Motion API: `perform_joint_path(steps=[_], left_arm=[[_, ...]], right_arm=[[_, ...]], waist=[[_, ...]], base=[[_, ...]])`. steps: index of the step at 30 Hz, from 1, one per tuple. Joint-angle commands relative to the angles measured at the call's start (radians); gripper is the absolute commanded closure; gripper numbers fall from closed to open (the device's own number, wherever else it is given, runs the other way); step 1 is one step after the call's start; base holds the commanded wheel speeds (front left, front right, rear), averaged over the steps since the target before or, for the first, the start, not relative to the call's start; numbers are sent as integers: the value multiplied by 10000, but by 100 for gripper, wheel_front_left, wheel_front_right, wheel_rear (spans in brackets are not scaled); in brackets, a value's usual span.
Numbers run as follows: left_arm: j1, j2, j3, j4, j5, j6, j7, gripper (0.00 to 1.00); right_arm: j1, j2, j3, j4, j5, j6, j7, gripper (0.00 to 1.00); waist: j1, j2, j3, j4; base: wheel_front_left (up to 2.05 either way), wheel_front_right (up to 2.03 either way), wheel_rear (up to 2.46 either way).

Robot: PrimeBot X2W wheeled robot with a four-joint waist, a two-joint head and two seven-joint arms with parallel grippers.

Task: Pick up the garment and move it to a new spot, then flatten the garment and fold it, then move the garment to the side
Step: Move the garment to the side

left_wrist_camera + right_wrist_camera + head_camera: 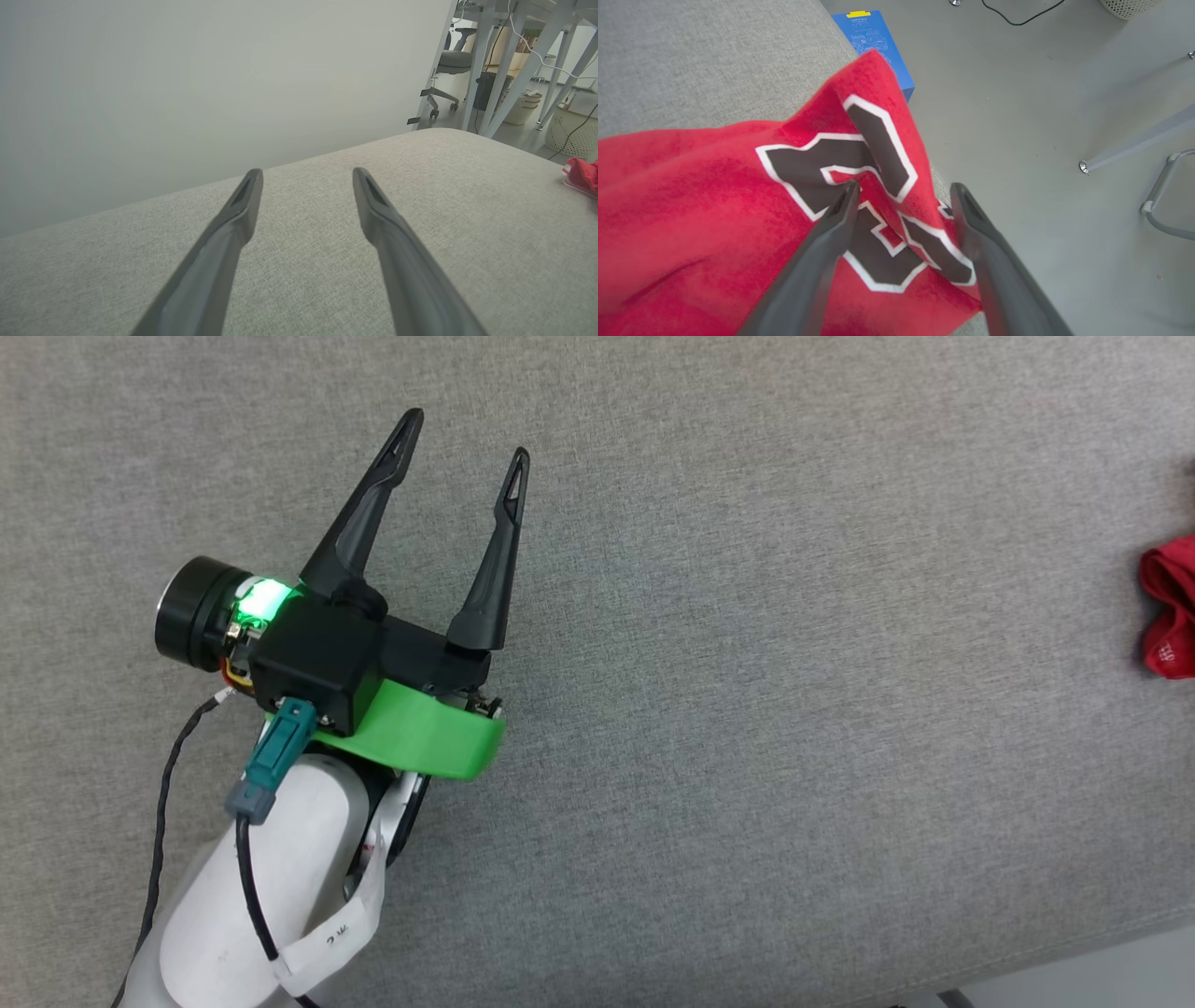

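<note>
The garment is red with a black, white-outlined number, and it lies bunched at the edge of the grey cushioned surface. My right gripper is open right over it, with a raised fold of the number between its spread fingers. A small part of the garment reaches in at the head view's right edge. Far to its left, my left gripper is open and holds nothing above the bare fabric. The left wrist view shows the left gripper with the garment far off to its right.
A blue box sits on the grey floor just past the surface's edge, next to the garment. Metal table legs, an office chair and wicker baskets stand beyond the far corner. A plain wall runs behind the surface.
</note>
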Motion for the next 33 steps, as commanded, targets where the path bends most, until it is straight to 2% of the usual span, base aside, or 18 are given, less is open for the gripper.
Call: perform_joint_path(steps=[1,7,11,17,23,28,33], left_arm=[[54,-5,2,94,-92,63,-104,0],[555,-128,116,474,-381,243,-440,0],[989,-264,221,722,-631,379,-670,0],[1714,-427,414,1118,-935,609,-924,0],[2458,-570,641,1500,-1237,765,-1079,0],[3062,-664,1022,1723,-1518,917,-1150,0],[3344,-779,1190,2029,-1603,873,-1181,0]], right_arm=[[-167,-78,-21,121,-226,-9,-305,0],[15,-134,-243,608,-985,-9,-1692,0],[517,149,-367,628,-1145,-9,-2448,0],[1673,953,-515,76,-1174,-9,-3416,0],[3241,1943,-751,-1463,-1360,-9,-3692,0],[4473,2949,-779,-3425,-1730,-9,-3712,0],[5549,3849,-541,-5266,-2102,-9,-3714,0]], waist=[[-2,-1,-375,-18],[-2,-1,-1337,138],[-2,-1,-1956,367],[-2,-1,-2773,766],[-2,-1,-3516,1182],[-2,-1,-3972,1379],[-2,-1,-4351,1675]], base=[[0,0,0],[0,0,0],[0,0,0],[0,0,0],[0,0,0],[0,0,0],[0,0,0]])
